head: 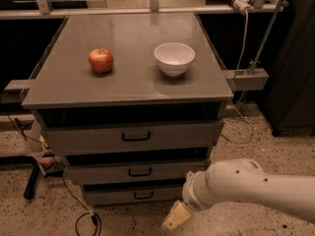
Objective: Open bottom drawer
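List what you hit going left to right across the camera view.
In order: apple → bottom drawer handle → gripper, low at the bottom edge → white arm. The bowl is left out: it sits straight above the gripper in the picture.

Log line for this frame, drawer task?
phase: pre-grasp | end effector: low, by bottom drawer right end, off handle | bottom drawer: shut | tabletop: apple, white bowl
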Robot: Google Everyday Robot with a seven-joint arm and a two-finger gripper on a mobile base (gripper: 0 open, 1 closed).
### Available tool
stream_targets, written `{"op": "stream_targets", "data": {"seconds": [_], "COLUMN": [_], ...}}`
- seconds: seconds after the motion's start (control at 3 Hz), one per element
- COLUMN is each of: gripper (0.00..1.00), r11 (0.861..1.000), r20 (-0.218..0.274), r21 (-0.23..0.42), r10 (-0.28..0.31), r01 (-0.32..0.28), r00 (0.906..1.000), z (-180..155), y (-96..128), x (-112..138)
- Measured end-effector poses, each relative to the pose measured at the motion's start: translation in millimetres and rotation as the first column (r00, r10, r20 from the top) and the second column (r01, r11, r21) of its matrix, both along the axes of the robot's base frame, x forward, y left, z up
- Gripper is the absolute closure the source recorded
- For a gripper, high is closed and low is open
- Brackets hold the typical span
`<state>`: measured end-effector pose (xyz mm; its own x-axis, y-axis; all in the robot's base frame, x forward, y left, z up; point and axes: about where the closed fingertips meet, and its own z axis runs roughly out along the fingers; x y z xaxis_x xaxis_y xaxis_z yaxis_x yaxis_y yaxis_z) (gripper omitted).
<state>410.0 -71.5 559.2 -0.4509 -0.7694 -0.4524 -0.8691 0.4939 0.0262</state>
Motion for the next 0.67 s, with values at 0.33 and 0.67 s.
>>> {"op": "stream_targets", "data": {"seconds": [0.33, 0.67], "gripper": [0.00, 0.00], "r11": [0.999, 0.994], "r20": [-0.054, -0.053], "r21": [0.012, 0.050], "r10": [-0.046, -0.094], "r01": [0.047, 0.096], "r00": [0.9975, 0.9942], "z": [-82, -147], "y": [-4, -3], "x": [-3, 11]}}
